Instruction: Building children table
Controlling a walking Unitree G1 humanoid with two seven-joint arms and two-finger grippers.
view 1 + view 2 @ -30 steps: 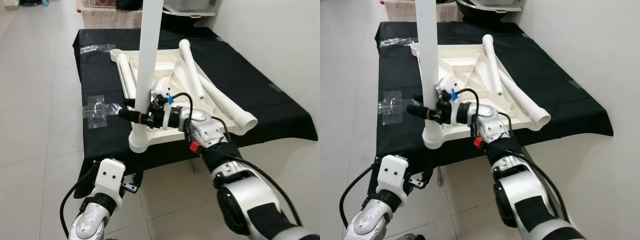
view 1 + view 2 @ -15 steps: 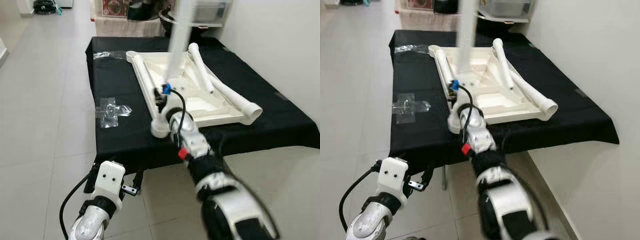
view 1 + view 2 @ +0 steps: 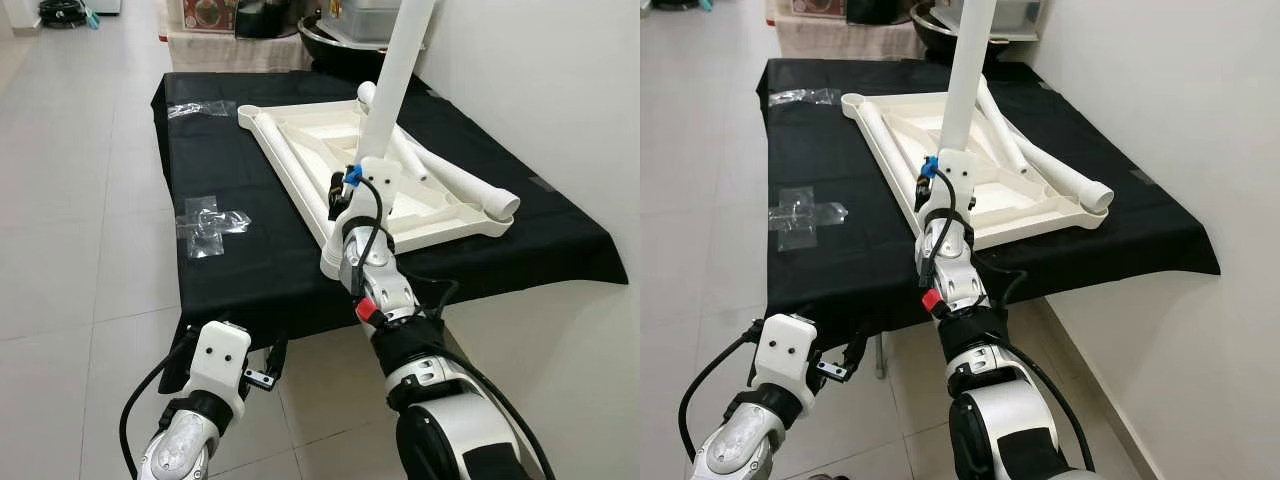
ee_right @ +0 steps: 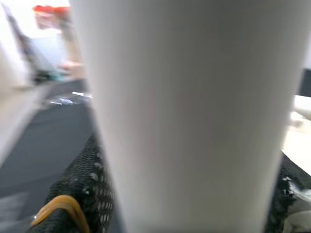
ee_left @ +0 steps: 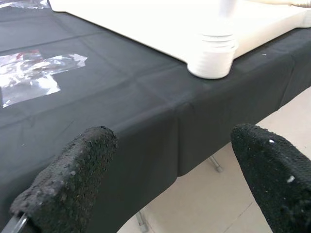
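A white children's tabletop (image 3: pixel 330 135) lies upside down on a table draped in black cloth (image 3: pixel 260 250). One white leg (image 3: pixel 392 90) stands up from the tabletop's near corner socket (image 3: pixel 336 262), leaning a little to the right. My right gripper (image 3: pixel 345 190) is shut on this leg low down, and the leg (image 4: pixel 194 97) sits between the black fingers (image 4: pixel 77 189) in the right wrist view. Other white legs (image 3: pixel 455 188) lie across the tabletop's right side. My left gripper (image 5: pixel 165 170) hangs open just in front of the table's front edge.
Patches of clear tape (image 3: pixel 207 220) stick to the cloth on the left, with another patch (image 3: pixel 195 107) at the far corner. A white wall runs along the right. Pots and boxes (image 3: pixel 350 25) stand behind the table. Tiled floor (image 3: pixel 70 200) lies open to the left.
The camera has shifted. My right forearm has swung from lying across the table front to pointing straight ahead, still holding the leg, which now leans right.
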